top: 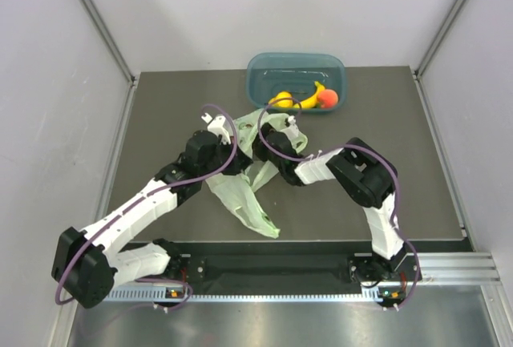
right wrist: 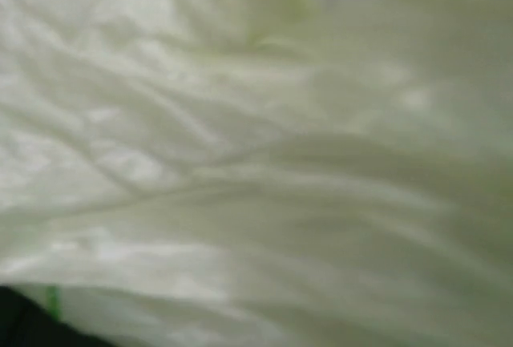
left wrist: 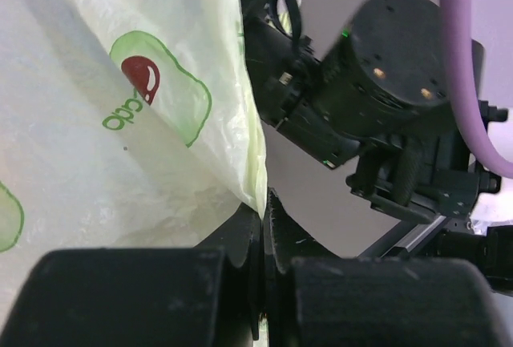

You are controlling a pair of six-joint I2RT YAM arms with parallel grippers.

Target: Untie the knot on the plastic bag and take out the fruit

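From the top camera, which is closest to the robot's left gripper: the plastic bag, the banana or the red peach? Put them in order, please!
1. The plastic bag, mid-table, pinched in the left gripper.
2. The banana, behind and to the right, in the teal tub.
3. The peach, at the tub's right end, just past the banana.

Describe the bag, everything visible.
The bag is thin, crinkly, translucent pale green film, limp and flat-looking, sprawled on the table from near the tub toward the near edge. Left wrist view shows a green-outlined print with a red centre. The left gripper pinches its edge; the right gripper is against it, film filling its view.
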